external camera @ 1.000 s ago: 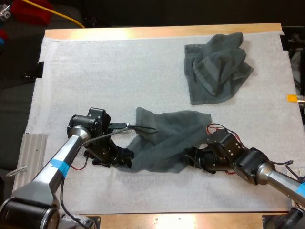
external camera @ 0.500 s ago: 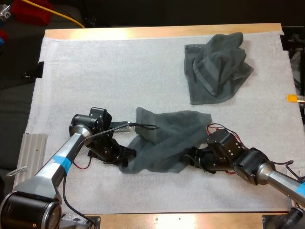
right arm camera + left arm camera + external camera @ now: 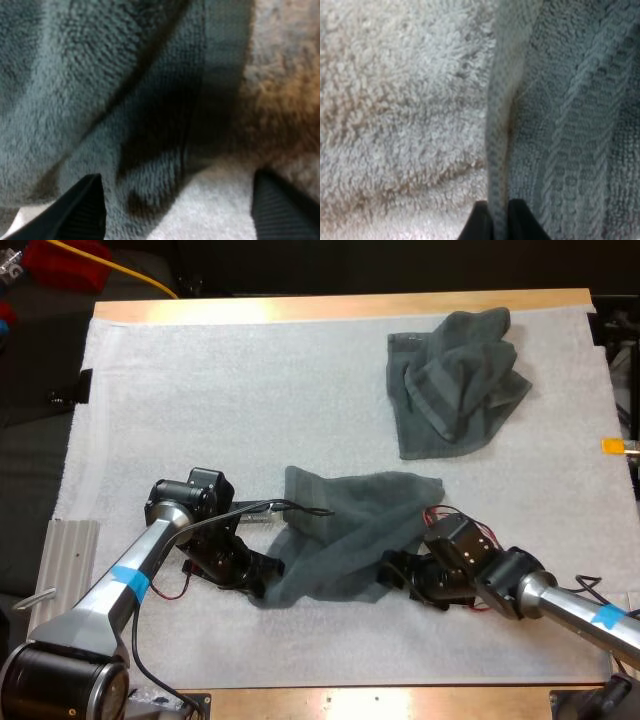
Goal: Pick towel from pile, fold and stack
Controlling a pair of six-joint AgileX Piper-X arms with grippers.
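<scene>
A dark grey-green towel (image 3: 345, 535) lies spread and rumpled on the middle of the white mat (image 3: 200, 390). My left gripper (image 3: 262, 577) is at its lower left edge. In the left wrist view the gripper (image 3: 498, 222) is shut on the towel's hem (image 3: 500, 125), which stands up between the black fingertips (image 3: 477, 225). My right gripper (image 3: 392, 572) is low at the towel's lower right edge. There its fingers (image 3: 82, 205) stand wide apart, open, with the towel's edge (image 3: 150, 115) lying between them, not pressed. A second, crumpled towel (image 3: 455, 380) lies at the back right.
A ribbed metal plate (image 3: 70, 550) sits off the mat's front left corner. A red object (image 3: 65, 262) and a yellow cable lie beyond the far left corner. The mat's back left part is bare.
My left gripper has closed onto the towel's left edge, and the cloth there bunched slightly. My right arm has lowered a little at the towel's right edge, its jaws unchanged.
</scene>
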